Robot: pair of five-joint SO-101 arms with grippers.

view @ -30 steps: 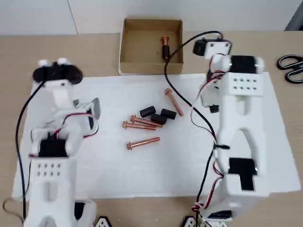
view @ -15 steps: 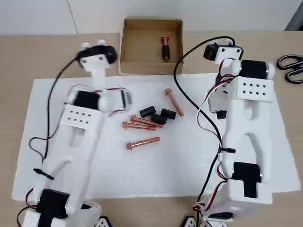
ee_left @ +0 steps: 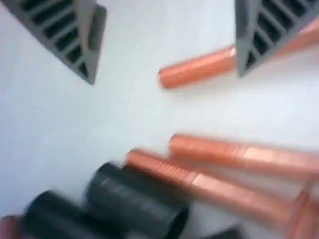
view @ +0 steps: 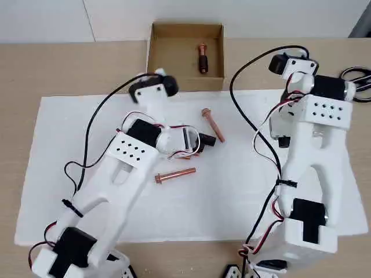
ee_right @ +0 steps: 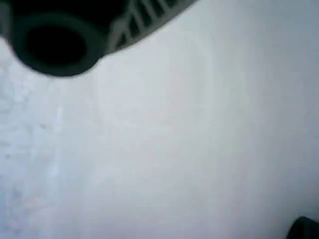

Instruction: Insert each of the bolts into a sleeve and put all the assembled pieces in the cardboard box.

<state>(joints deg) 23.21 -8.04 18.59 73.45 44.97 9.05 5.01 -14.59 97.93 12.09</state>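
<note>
My left gripper point(view: 191, 142) hangs open just above the pile of parts at the middle of the white mat point(view: 232, 191). In the left wrist view its fingers point(ee_left: 70, 35) stand wide apart over one copper bolt point(ee_left: 199, 72), with two more bolts point(ee_left: 239, 157) and two black sleeves point(ee_left: 134, 199) beside it. Another bolt point(view: 213, 124) lies toward the box, and one point(view: 175, 174) nearer the front. My right gripper point(view: 282, 141) is over the mat's right part, shut on a black sleeve point(ee_right: 55, 47). The cardboard box point(view: 174, 52) at the back holds one assembled piece point(view: 202, 58).
Scissors point(view: 358, 74) lie at the table's far right, partly behind the right arm. Black cables loop from both arms over the mat. The mat's front half is bare foam.
The left arm has swung from the mat's left side to the middle, ending over the bolts and sleeves. The right arm has shifted a little to the right with its sleeve.
</note>
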